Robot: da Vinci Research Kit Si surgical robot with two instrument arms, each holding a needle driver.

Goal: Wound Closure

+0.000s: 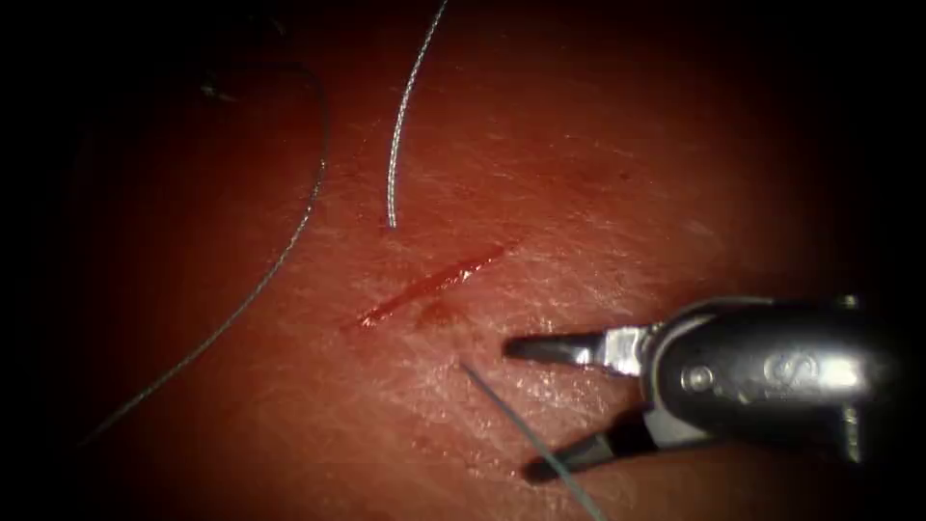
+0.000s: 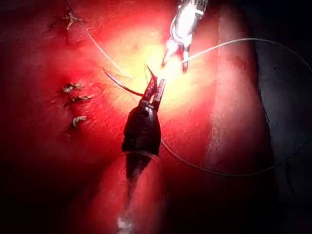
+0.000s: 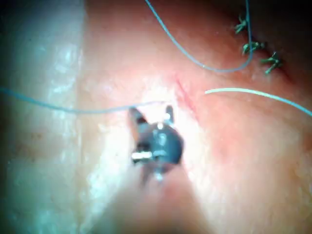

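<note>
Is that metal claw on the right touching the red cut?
Apart. The endoscope view shows bare tissue between the open right end effector and the cut.

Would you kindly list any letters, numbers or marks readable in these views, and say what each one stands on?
"S": a single embossed mark inside a circle on the dark wrist housing of the right tool, seen in the endoscope view; it may be a letter or a digit.
Nothing else is readable: the tissue, the thread and the left tool carry no markings.
</note>
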